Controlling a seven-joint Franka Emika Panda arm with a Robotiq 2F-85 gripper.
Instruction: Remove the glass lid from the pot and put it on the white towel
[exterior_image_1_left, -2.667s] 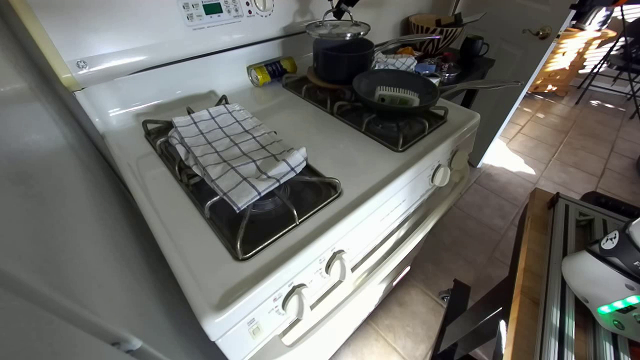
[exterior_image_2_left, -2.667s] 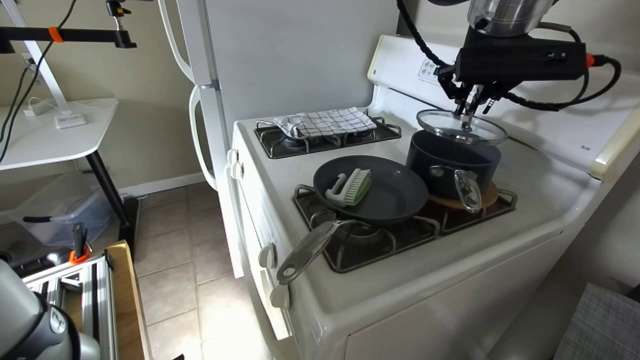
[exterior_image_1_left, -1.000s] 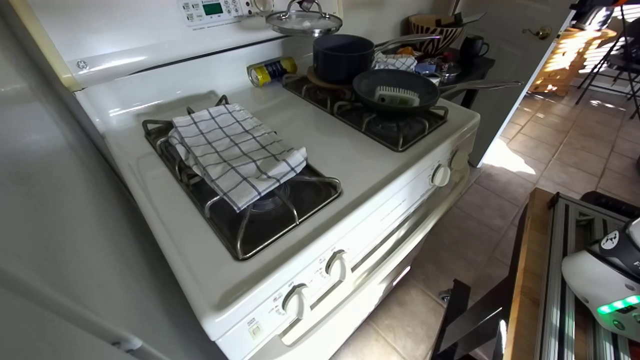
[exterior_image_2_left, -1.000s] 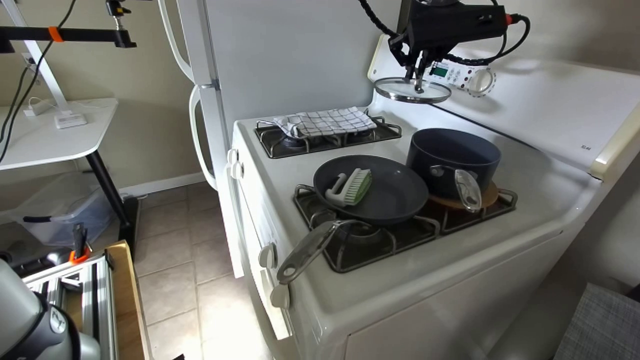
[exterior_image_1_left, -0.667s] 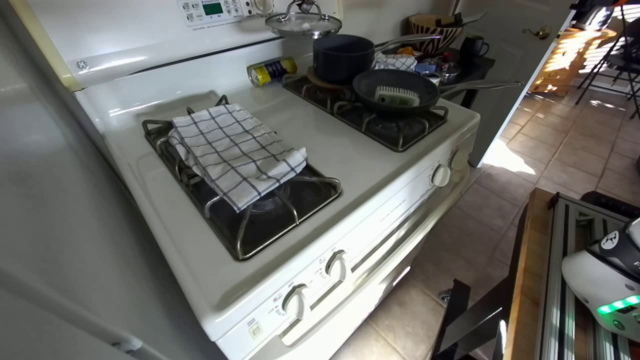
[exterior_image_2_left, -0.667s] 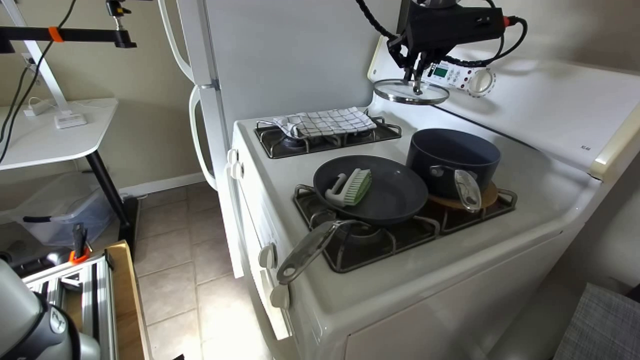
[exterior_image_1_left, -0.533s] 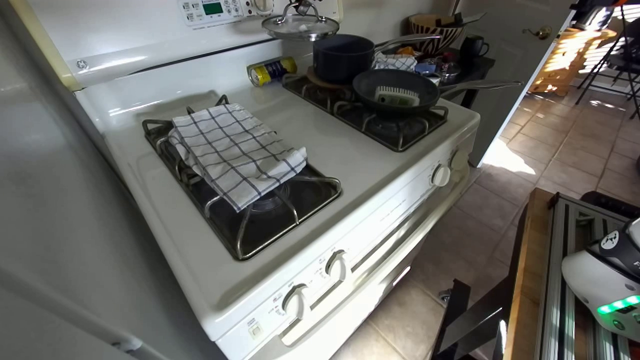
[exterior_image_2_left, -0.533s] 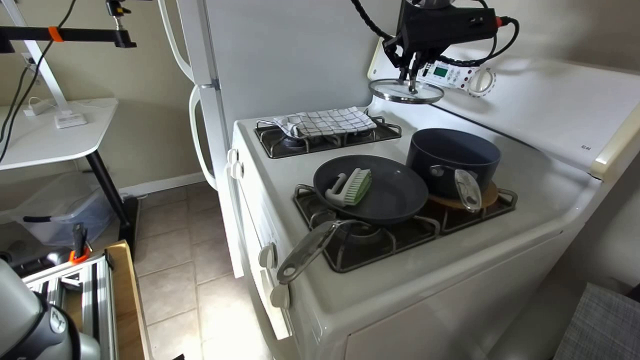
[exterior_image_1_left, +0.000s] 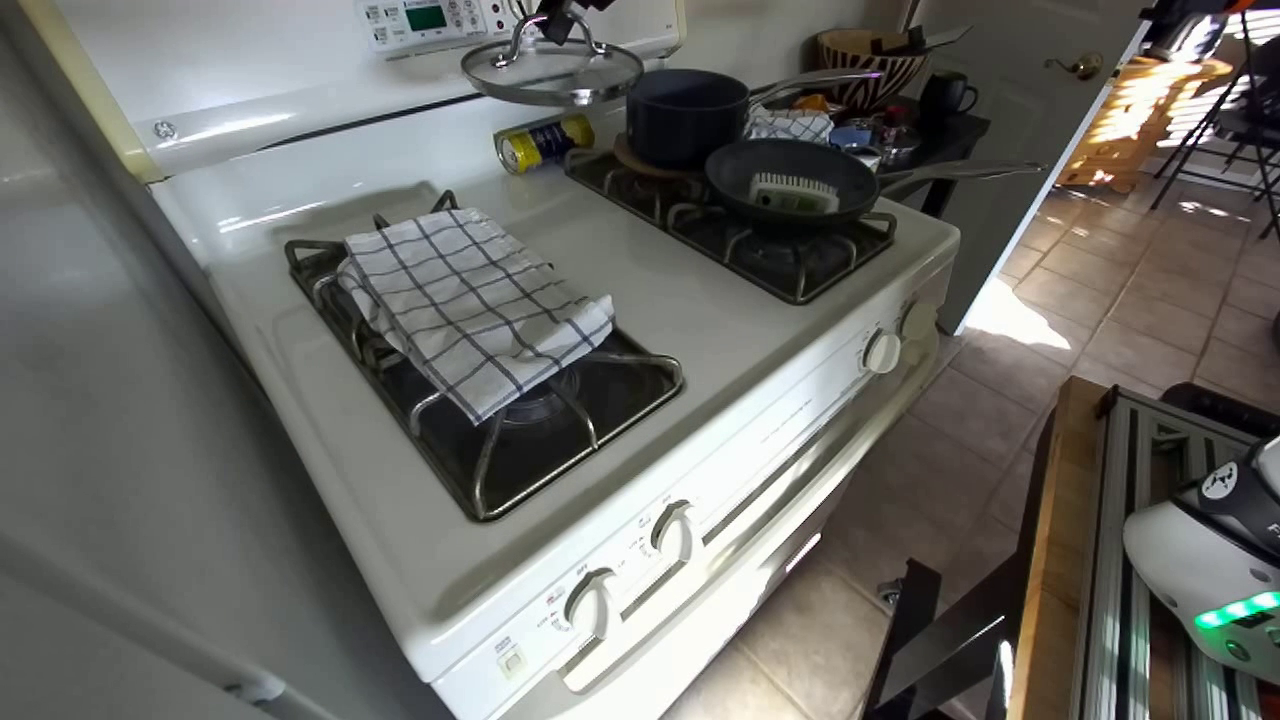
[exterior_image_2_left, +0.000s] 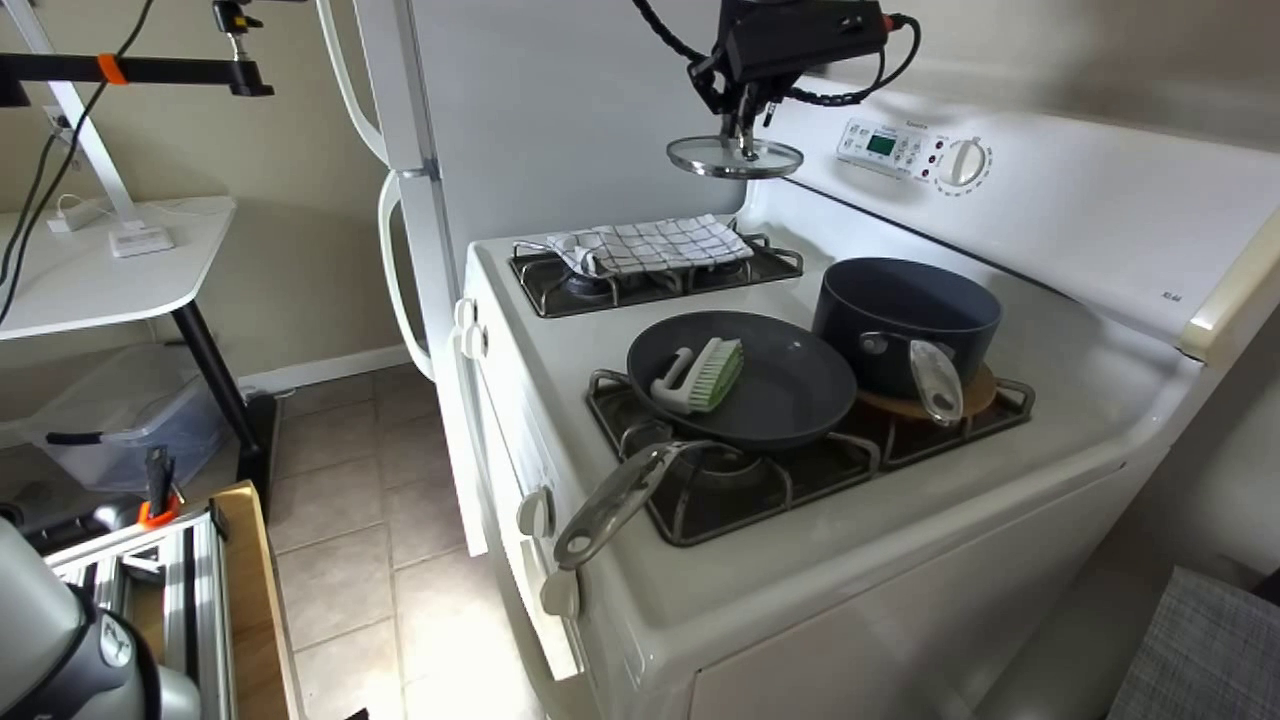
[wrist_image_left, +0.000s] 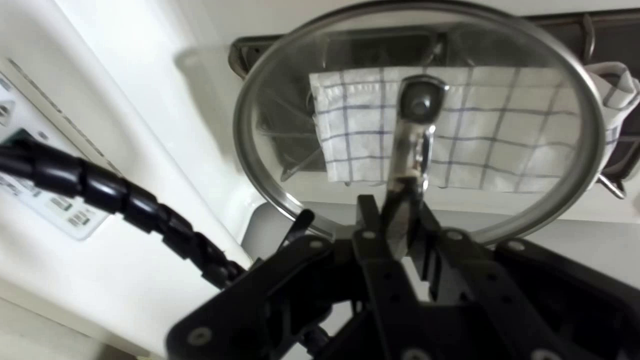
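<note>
My gripper (exterior_image_2_left: 740, 130) is shut on the arched metal handle of the glass lid (exterior_image_2_left: 690, 155) and holds it level in the air. In an exterior view the lid (exterior_image_1_left: 555, 78) hangs near the stove's back panel, left of the pot (exterior_image_1_left: 685, 120). The dark pot (exterior_image_2_left: 905, 315) stands uncovered on a rear burner. The white checked towel (exterior_image_1_left: 470, 305) lies folded over the opposite burner grate; it also shows in an exterior view (exterior_image_2_left: 655, 245). In the wrist view the gripper (wrist_image_left: 395, 215) grips the handle, and the towel (wrist_image_left: 607, 95) shows mostly through the lid's glass.
A frying pan (exterior_image_2_left: 770, 385) with a brush (exterior_image_2_left: 705, 375) in it sits in front of the pot. A yellow can (exterior_image_1_left: 543, 143) lies by the back panel (exterior_image_2_left: 1060, 190). A tall fridge (exterior_image_2_left: 600, 110) stands beside the towel's burner.
The lid was close above the pot at first. My gripper has carried it away along the back panel toward the towel's side of the stove. Pot and towel have not moved.
</note>
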